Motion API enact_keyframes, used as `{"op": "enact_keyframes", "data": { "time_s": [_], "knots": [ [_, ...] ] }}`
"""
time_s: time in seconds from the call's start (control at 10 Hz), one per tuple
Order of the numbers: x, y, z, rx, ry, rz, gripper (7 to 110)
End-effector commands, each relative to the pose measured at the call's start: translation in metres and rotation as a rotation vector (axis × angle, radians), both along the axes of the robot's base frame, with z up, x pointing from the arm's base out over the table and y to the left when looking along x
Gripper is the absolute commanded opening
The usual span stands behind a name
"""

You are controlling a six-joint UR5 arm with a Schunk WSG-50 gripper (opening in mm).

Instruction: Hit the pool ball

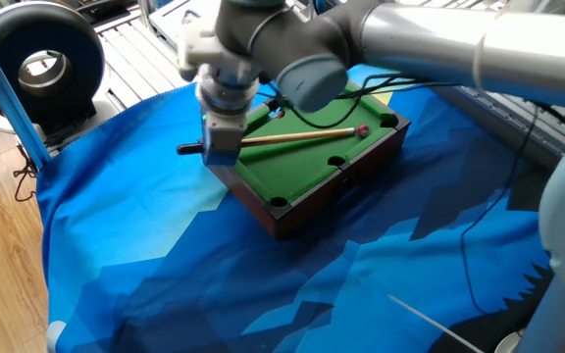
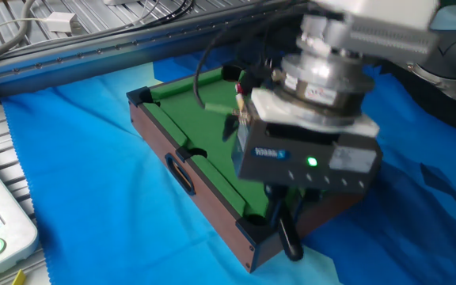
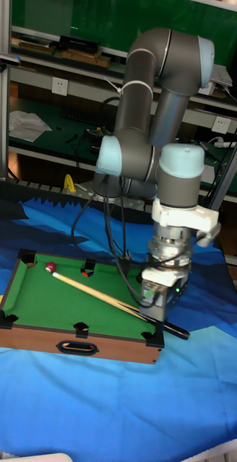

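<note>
Pool ball (image 3: 50,268): tiny, glossy, dark red; sits on the green felt near the pool table's (image 3: 75,345) far left corner pocket in the tall fixed view.
Cue (image 3: 104,295): pale wooden shaft with a black butt; its tip touches or lies just beside the ball.
Gripper (image 3: 159,309): closed around the cue's butt end, at the opposite end of the pool table from the ball.
Writing: a blue-and-white label on the gripper housing, too blurred to read; a green light glows beside it.
Cloth (image 1: 165,265): blue, patterned, under the pool table.
</note>
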State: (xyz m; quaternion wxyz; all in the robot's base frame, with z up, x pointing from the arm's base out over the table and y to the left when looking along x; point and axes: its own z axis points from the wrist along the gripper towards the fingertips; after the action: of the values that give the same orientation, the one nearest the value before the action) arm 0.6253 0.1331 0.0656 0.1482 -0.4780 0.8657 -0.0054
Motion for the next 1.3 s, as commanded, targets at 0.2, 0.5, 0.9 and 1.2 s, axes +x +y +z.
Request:
{"op": "enact_keyframes", "data": {
  "time_s": [0.2,0.5,0.9,1.2],
  "knots": [
    [0.001,-0.014,0.018,0.048,0.040,-0.008,7],
    [0.006,0.005,0.011,0.059,0.010,-0.071,7],
    [-0.002,-0.027,-0.003,0.162,-0.036,-0.040,7],
    [-0.014,-0.045,0.000,0.152,-0.043,-0.143,7]
  ]
}}
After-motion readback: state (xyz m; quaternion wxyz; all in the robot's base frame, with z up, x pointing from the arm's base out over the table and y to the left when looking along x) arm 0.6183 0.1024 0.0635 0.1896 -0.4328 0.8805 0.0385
